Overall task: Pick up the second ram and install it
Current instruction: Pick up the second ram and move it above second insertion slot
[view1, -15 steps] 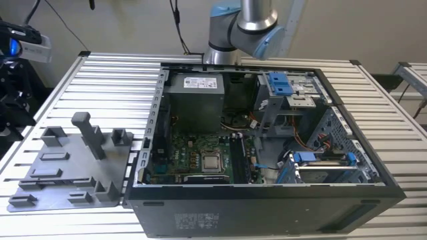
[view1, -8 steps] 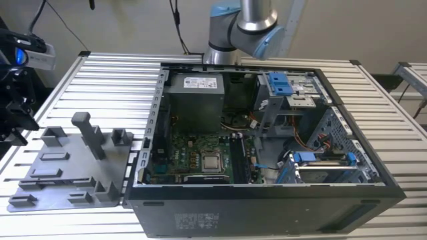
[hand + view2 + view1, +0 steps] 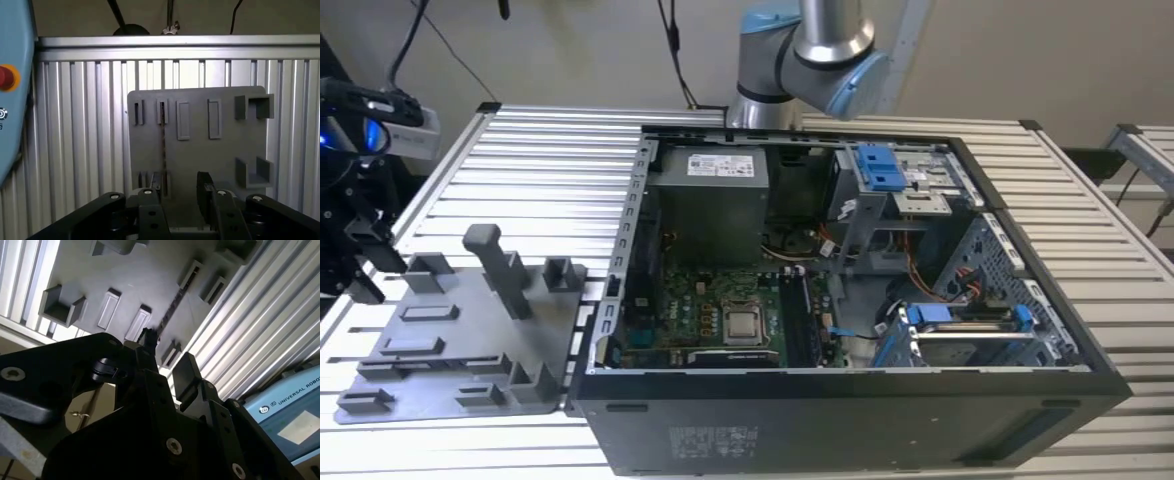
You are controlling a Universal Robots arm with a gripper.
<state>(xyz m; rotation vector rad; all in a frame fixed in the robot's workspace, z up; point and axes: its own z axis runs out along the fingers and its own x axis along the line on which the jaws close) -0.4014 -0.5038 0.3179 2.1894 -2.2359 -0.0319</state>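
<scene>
The second ram (image 3: pixel 162 142) is a thin dark stick standing on edge in the slotted holders of the grey fixture plate (image 3: pixel 200 150). In the second wrist view the ram (image 3: pixel 172 310) is a dark line running across the plate (image 3: pixel 140 275). My gripper (image 3: pixel 180 186) hovers above the plate's near edge, open, with nothing between its fingers. One black fingertip (image 3: pixel 156 182) lines up with the ram's near end and the other (image 3: pixel 204 184) stands off to the side. In the second wrist view the gripper (image 3: pixel 167 356) shows the same gap.
In the exterior view the fixture plate (image 3: pixel 454 345) lies at the left on the ribbed aluminium table (image 3: pixel 534 170). Beside it is the open computer case (image 3: pixel 1067 330) with its motherboard (image 3: pixel 720 320). The arm (image 3: pixel 807 45) rises behind the case.
</scene>
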